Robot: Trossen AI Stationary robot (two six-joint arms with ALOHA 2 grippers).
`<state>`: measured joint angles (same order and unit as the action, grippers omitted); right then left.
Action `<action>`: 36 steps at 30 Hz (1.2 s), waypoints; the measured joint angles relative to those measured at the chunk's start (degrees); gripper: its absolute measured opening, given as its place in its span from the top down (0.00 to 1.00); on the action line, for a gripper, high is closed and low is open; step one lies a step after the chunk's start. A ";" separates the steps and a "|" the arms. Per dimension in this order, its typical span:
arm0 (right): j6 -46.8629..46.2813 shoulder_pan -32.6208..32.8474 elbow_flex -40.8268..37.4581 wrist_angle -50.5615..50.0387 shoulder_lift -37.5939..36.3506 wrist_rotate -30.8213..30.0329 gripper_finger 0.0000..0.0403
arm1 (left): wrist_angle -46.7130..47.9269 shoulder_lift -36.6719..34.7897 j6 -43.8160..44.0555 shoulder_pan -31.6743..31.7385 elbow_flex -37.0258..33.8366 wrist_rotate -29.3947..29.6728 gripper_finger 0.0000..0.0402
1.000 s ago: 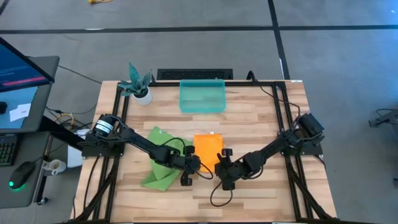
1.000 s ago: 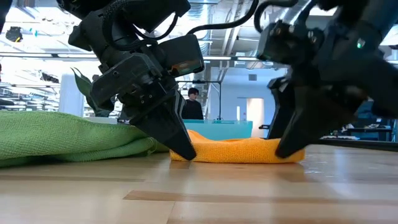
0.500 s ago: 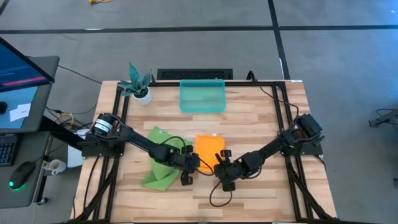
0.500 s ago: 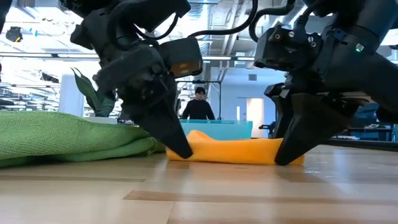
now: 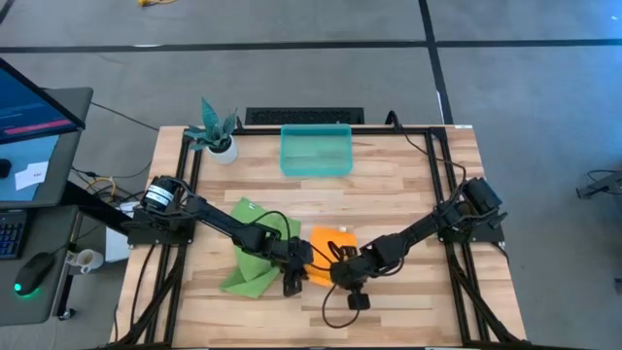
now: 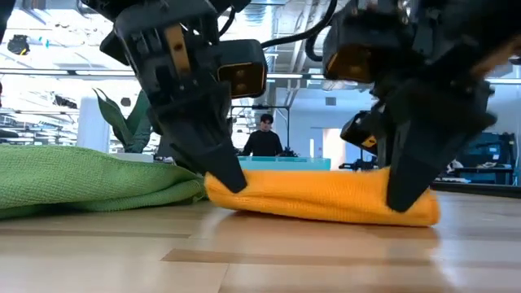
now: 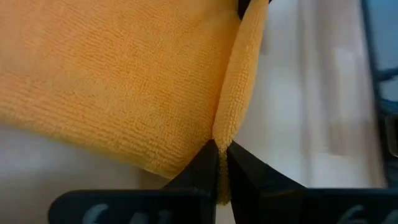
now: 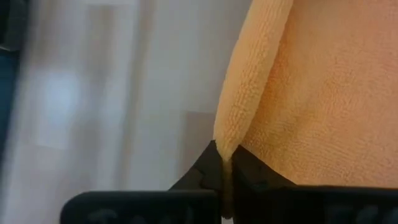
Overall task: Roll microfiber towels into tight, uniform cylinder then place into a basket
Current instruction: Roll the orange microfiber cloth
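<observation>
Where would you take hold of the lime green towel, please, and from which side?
The lime green towel lies crumpled flat left of the orange towel, which both claws pinch. Its raised folded edge beside the left claw looks the best part to grip, coming down from above, since the rest lies flush on the table.

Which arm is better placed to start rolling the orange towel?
Neither alone: the left gripper and right gripper each pinch an edge of the orange towel, jaws shut. Probably both should roll it together; the green towel lies beside the left arm.
</observation>
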<state>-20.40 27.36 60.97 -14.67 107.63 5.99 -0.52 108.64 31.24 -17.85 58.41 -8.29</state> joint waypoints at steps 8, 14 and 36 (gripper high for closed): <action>-0.49 1.26 0.63 -0.10 -0.03 2.70 0.95 | -1.03 -0.04 2.61 -0.52 0.09 -3.00 0.97; -2.15 1.02 0.66 -1.36 -0.09 2.75 0.95 | -0.89 -0.07 4.14 -0.50 0.09 -2.85 0.97; -17.01 -3.09 -2.34 -1.67 0.20 4.89 0.93 | -0.36 -0.09 4.95 -0.37 -0.02 4.30 0.97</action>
<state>-37.41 24.27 58.63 -16.34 107.83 10.87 -0.89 108.55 36.19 -18.22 58.39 -3.99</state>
